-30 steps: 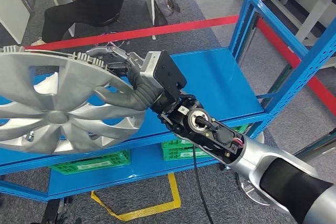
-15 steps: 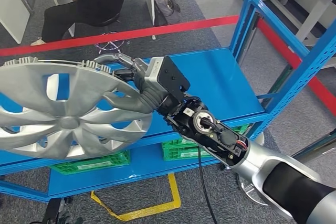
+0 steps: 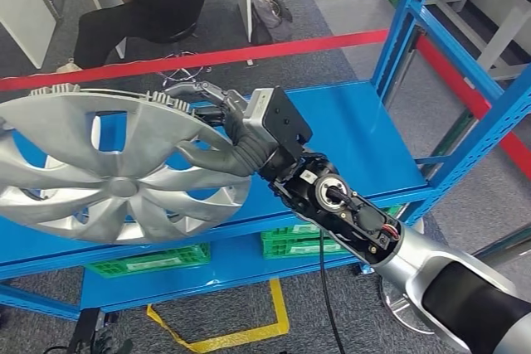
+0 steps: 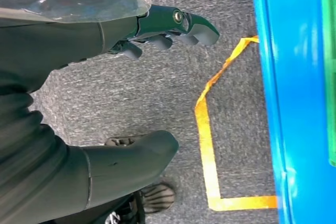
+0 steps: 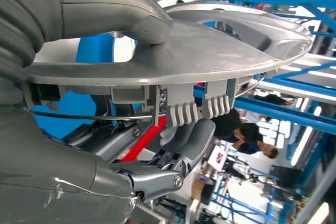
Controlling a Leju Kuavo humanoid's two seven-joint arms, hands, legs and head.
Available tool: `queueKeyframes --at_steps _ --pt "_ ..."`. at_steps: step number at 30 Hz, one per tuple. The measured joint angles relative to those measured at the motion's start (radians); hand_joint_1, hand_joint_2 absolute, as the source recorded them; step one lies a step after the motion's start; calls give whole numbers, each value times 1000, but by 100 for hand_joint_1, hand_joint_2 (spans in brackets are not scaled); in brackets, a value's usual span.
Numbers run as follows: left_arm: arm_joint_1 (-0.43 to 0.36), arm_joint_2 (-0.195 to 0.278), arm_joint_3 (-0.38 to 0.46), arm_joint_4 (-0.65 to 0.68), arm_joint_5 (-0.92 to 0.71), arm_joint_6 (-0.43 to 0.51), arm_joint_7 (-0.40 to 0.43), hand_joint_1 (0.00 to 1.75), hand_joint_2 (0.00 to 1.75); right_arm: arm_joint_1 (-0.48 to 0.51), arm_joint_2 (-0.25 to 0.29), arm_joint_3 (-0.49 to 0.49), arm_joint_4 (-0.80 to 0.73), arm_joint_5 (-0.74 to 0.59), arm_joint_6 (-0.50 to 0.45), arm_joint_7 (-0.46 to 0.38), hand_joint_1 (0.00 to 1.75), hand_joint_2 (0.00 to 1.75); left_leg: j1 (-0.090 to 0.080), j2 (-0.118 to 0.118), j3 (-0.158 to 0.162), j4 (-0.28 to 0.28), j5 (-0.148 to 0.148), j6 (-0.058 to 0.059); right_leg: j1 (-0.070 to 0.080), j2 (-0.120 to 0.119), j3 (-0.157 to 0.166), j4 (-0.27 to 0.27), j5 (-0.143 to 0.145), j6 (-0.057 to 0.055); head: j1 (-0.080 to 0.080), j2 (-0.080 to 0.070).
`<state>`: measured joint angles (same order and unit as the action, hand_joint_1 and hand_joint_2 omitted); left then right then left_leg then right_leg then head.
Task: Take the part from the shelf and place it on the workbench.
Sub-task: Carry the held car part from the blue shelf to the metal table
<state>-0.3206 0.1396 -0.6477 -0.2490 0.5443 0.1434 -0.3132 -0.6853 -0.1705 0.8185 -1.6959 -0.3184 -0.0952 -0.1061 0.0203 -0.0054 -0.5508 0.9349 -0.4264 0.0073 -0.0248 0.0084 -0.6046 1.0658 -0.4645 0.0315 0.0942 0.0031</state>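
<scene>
— Where sat the part?
— Silver wheel cover (image 3: 119, 167), gripped at its rim by right hand (image 3: 235, 143), held above blue shelf (image 3: 351, 134), toward nine o'clock.
— Left hand (image 4: 79, 103)?
— Hung over grey carpet (image 4: 158, 87), fingers apart, held nothing.

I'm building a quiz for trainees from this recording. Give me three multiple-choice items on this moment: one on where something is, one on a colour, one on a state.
1. Where is the silver wheel cover?
A. Flat on the floor
B. Held at its rim by the right hand, in front of the shelf
C. Inside a green crate

2. What colour is the tape line on the floor below the shelf?
A. Yellow
B. White
C. Purple

3. What state is the left hand in?
A. Gripping the cover
B. Pressing on the shelf
C. Holding nothing, over the carpet

Answers: 1 B, thumb above and fingers below the rim in the right wrist view. 2 A, yellow on grey carpet. 3 C, nothing lies between its thumb and fingers.
</scene>
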Motion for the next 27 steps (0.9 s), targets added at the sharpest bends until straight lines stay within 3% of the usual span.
queueKeyframes --at_steps 2,5,7,8,10,11,12,14,16,18,20,23,27 --pt "-2 0 0 0 -1 0 1 0 175 0 -1 -1 -1 1 2 0 175 175 -2 -3 -4 8 -6 -12 1 4 34 -82 30 -3 -1 0" --pt "-3 -2 -2 0 -7 -3 3 0 175 7 -3 -6 -1 9 14 5 175 175 -2 -3 -15 14 -4 -27 6 7 35 -88 23 -21 -6 0" --pt "-4 -3 -3 0 -9 -5 4 0 175 9 -3 -9 -2 14 22 9 175 175 0 -1 -23 37 -19 -33 6 6 40 -91 24 -31 -10 0" --pt "-5 -4 -4 0 -9 -6 4 0 175 8 -3 -12 -2 14 27 10 175 175 0 1 -46 83 -42 -36 6 5 42 -92 24 -37 -12 0" --pt "-7 -4 -6 0 -9 -6 4 0 175 8 -3 -16 -2 14 37 10 175 175 -1 2 -125 231 -100 -38 10 2 43 -92 22 -46 -18 0" --pt "-6 -4 -7 0 -9 -6 4 0 175 8 -3 -17 -1 14 42 11 175 175 -2 2 -165 300 -119 -37 14 0 44 -92 21 -49 -19 0" --pt "-5 -4 -7 0 -9 -6 4 0 175 8 -3 -17 -1 14 47 11 175 175 -4 2 -189 335 -121 -35 17 0 45 -92 19 -52 -19 0" --pt "-4 -4 -7 0 -9 -6 4 0 175 9 -3 -18 1 13 54 11 175 175 -6 2 -184 297 -78 -25 22 -1 47 -92 17 -55 -19 0" --pt "-5 -3 -7 0 -8 -6 4 0 175 8 -3 -19 2 11 60 10 175 175 -15 7 -121 155 -8 -10 25 -1 51 -93 14 -56 -19 0" --pt "-10 -2 -7 0 -6 -6 4 0 175 6 -3 -20 4 7 68 6 175 175 -26 15 -70 44 28 2 27 -3 51 -93 11 -53 -20 0" --pt "-12 -1 -7 0 -5 -6 4 0 175 5 -3 -21 7 4 72 4 175 175 -33 14 -63 23 26 5 27 -8 50 -94 8 -45 -21 0" --pt "-11 0 -7 0 -4 -5 4 0 175 4 -3 -23 9 3 74 4 175 175 -29 7 -59 16 28 10 30 -14 56 -99 5 -34 -20 0" --pt "-12 -1 -7 0 -3 -6 4 0 175 4 -3 -24 9 3 74 3 175 175 -24 6 -53 10 30 13 29 -14 49 -90 -6 -32 -19 0"
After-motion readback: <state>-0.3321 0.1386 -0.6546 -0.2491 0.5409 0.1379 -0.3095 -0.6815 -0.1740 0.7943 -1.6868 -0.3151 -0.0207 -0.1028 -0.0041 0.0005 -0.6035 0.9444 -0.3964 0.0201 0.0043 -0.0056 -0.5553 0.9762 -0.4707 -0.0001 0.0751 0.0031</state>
